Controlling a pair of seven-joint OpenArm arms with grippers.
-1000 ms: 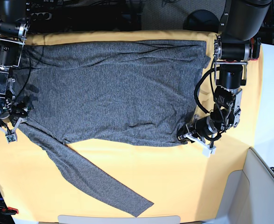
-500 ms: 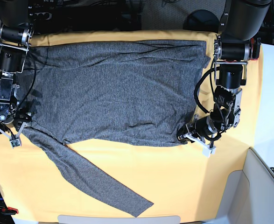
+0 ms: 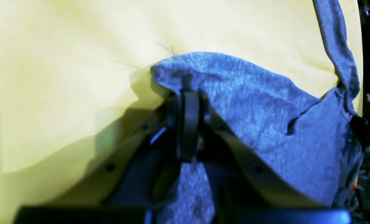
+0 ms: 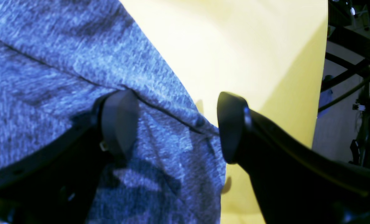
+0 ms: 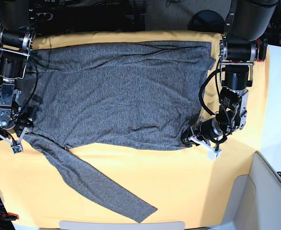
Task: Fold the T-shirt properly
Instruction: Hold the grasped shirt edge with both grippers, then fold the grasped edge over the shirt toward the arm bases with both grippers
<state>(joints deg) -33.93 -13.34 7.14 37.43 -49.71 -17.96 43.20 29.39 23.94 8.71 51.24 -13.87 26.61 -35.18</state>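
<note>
Base view, left: right gripper [image 5: 10, 142] spread wide, straddling the shoulder edge of the soft heathered dark-grey long-sleeved T-shirt [image 5: 121, 91], nothing pinched. Shirt lies flat across the far half of the yellow-orange cloth sheet [image 5: 188, 187], one sleeve trailing toward the near edge. Right: left gripper [image 5: 205, 149] pressed together, pinching the shirt's near-right hem corner.

The T-shirt [image 5: 116, 91] is soft, matt, heathered dark-grey knit, finely textured; the sheet [image 5: 178, 177] under it is smooth, matt yellow-orange cloth; the right gripper's pads [image 4: 119, 121] look like smooth, faintly glossy black plastic
</note>
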